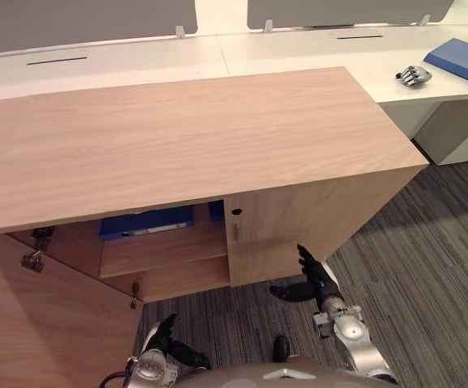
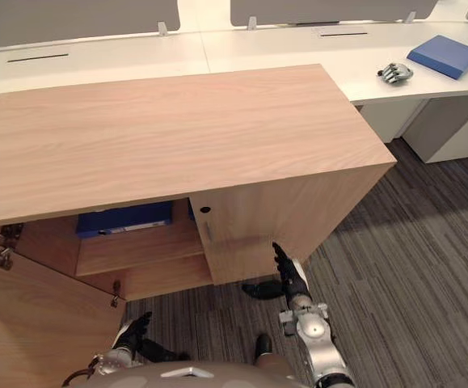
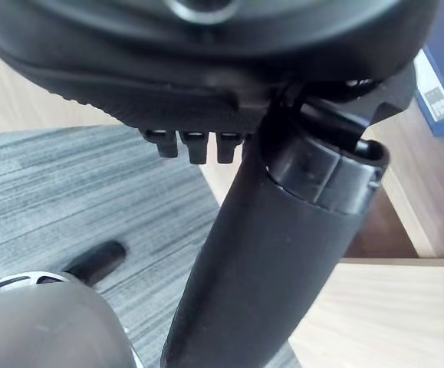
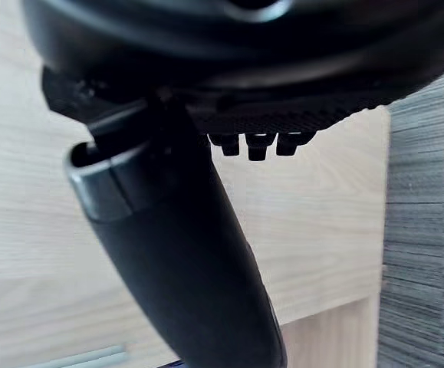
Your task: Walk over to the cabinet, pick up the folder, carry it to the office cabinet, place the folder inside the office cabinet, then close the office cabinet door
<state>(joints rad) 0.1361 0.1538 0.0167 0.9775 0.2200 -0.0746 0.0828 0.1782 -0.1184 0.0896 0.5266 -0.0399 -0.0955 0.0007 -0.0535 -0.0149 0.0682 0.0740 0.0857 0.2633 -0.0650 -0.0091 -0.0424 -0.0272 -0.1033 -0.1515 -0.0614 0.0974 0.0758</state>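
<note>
Basically late stage. The folder (image 1: 146, 221), blue, lies on the shelf (image 1: 165, 252) inside the cabinet (image 1: 185, 137), at about 8 o'clock in the head view, under the wood top. So pickup, carry and placing look done.

The left door (image 1: 48, 323) is swung wide open at 7 to 8 o'clock. The right door (image 1: 270, 242) is closed. What's left, judging from this: shut the left door.

The left hand (image 1: 162, 333) is low at 7 o'clock, just beside the open door's edge, fingers loose and empty. Touching the door or not: cannot tell. The right hand (image 1: 313, 275) is at 5 o'clock in front of the closed door, fingers straight, thumb spread out, holding nothing.

The desk (image 1: 137, 61) runs behind at 12 o'clock. A second blue folder (image 1: 458, 58) and a grey hand-like part (image 1: 414, 76) sit on it at 2 o'clock, well apart from the cabinet.
</note>
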